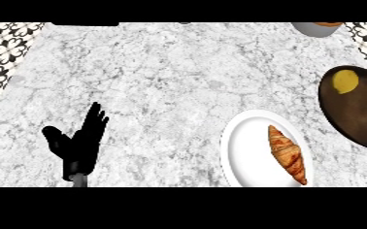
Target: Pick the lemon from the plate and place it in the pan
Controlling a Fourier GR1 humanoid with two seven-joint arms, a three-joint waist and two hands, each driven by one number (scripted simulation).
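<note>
— Where's the lemon [345, 81]?
— Yellow and rounded, lying in the dark pan [342, 119], which the right edge cuts off.
— Room to move?
— A wide stretch of worktop [165, 77] lies between the plate [243, 145], which carries a croissant [287, 154], and the left hand [77, 143]. That hand rests by the lower edge, fingers straight, holding nothing.

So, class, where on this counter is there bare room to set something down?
The widest bare patch is the middle of the counter, between the open left hand at lower left and the plate. The right side is crowded: plate with croissant, pan holding the lemon, bowl at top right.
</note>
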